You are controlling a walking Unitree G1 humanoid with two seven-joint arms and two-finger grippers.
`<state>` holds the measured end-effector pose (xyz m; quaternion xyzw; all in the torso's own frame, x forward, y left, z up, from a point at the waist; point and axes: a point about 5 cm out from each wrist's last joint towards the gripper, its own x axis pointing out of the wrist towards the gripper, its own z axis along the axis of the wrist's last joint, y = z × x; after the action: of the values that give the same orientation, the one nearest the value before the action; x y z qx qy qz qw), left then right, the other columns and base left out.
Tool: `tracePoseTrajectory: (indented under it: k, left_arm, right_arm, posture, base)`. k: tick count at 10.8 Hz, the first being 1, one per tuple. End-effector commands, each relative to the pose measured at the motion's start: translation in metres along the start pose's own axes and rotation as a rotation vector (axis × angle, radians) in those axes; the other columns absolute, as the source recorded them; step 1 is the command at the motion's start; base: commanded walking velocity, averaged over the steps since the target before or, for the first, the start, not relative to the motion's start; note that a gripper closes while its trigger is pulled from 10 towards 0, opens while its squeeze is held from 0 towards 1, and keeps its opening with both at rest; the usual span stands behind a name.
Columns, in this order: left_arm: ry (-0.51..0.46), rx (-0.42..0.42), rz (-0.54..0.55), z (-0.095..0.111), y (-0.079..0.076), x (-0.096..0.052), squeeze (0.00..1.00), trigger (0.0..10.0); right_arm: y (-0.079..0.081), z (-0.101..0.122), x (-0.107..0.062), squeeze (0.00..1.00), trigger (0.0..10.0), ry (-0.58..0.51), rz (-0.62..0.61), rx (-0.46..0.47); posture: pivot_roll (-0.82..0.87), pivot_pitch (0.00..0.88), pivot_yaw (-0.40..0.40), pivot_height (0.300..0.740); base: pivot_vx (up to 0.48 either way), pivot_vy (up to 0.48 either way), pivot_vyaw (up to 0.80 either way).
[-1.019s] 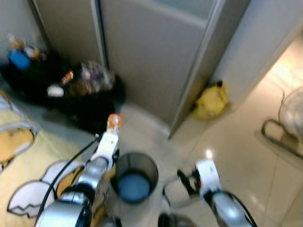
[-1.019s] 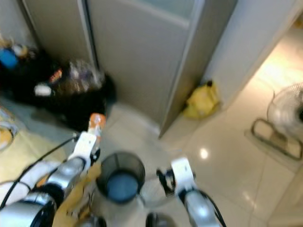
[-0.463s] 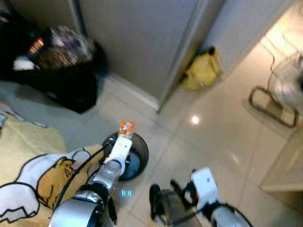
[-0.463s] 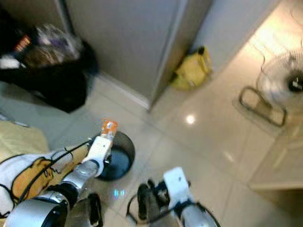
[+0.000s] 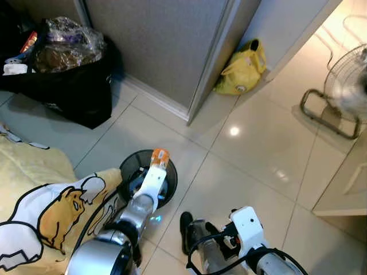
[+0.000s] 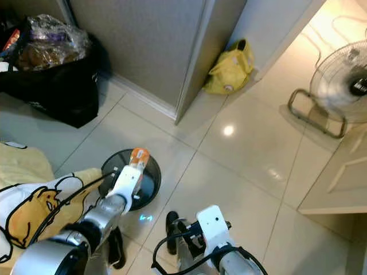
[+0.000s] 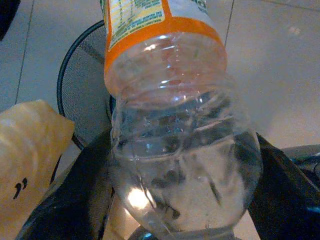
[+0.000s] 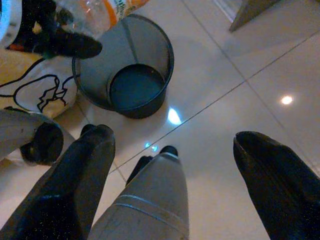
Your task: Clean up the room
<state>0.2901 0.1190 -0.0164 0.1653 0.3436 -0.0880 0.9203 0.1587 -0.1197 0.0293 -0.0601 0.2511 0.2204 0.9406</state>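
A clear plastic bottle (image 7: 180, 125) with an orange label sits between the black fingers (image 7: 75, 200) of my left gripper (image 5: 153, 172), which is shut on it. The bottle (image 5: 160, 157) is held just above the rim of a round black mesh bin (image 5: 129, 167) standing on the tiled floor. The bin (image 8: 127, 75) looks empty inside. My right gripper (image 8: 172, 135) is open, low over the tiles to the right of the bin, with nothing between its fingers (image 8: 80, 185).
A yellow cartoon blanket (image 5: 51, 212) lies left of the bin. A stuffed black bag (image 5: 69, 80) sits by the grey partition (image 5: 172, 46). A yellow bag (image 5: 243, 67) rests at the doorway. At the right are a floor fan (image 5: 344, 86) and a cabinet (image 5: 350, 183).
The view has swung and sharpened as the camera moved. The bottle stays in my left gripper, now at the bin's rim. My right gripper remains open and low.
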Motion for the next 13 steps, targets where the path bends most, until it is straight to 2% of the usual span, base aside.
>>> tracePoseTrajectory:
  k: [1,2,7,8,9,10,11,12,13]
  left_arm:
    - [0.048,0.011,-0.019,-0.011,-0.008,-0.001,1.0,10.0]
    - [0.065,-0.045,-0.056,-0.012,-0.009,-0.001,1.0,10.0]
    - [0.05,-0.012,-0.031,-0.009,0.001,-0.001,1.0,10.0]
    - [0.015,-0.008,-0.039,-0.003,0.002,0.0,1.0,10.0]
    - [-0.116,0.0,-0.063,0.017,0.003,0.0,0.0,10.0]
    - [-0.178,-0.033,-0.074,0.026,0.006,0.0,0.0,10.0]
    - [-0.332,-0.072,-0.091,0.045,0.017,-0.005,0.0,10.0]
    - [-0.509,-0.128,-0.071,0.067,0.034,-0.015,0.0,10.0]
    - [-0.665,-0.184,-0.059,0.085,0.045,-0.032,0.0,10.0]
  right_arm:
    - [-0.002,-0.004,-0.004,0.0,10.0,0.028,-0.013,0.009]
    - [-0.001,-0.003,-0.002,0.0,10.0,0.029,-0.009,0.014]
    - [-0.01,0.001,0.008,0.0,10.0,0.028,-0.008,0.0]
    - [-0.013,0.003,0.017,0.0,10.0,0.019,-0.012,-0.005]
    - [-0.016,0.017,0.031,0.0,10.0,-0.038,-0.027,-0.016]
    - [-0.019,0.024,0.039,0.0,10.0,-0.066,-0.037,-0.021]
    - [-0.026,0.04,0.051,0.0,10.0,-0.124,-0.061,-0.019]
    - [-0.037,0.057,0.06,0.0,10.0,-0.188,-0.091,-0.019]
    - [-0.051,0.068,0.066,0.0,10.0,-0.227,-0.126,0.002]
  posture:
    - [-0.38,0.386,-0.121,0.74]
    - [-0.38,0.381,-0.12,0.74]
    - [-0.35,0.339,-0.121,0.74]
    - [-0.33,0.303,-0.103,0.74]
    - [-0.3,0.247,-0.08,0.74]
    - [-0.27,0.194,-0.057,0.74]
    - [-0.24,0.128,-0.036,0.74]
    - [-0.22,0.076,-0.023,0.74]
    - [-0.19,0.056,-0.041,0.74]
  base:
    - [0.0,0.0,0.0]
    - [0.0,0.0,0.0]
    - [0.0,0.0,0.0]
    - [0.0,0.0,0.0]
    - [0.0,0.0,0.0]
    - [0.0,0.0,0.0]
    - [0.0,0.0,0.0]
    - [0.0,0.0,0.0]
    - [0.0,0.0,0.0]
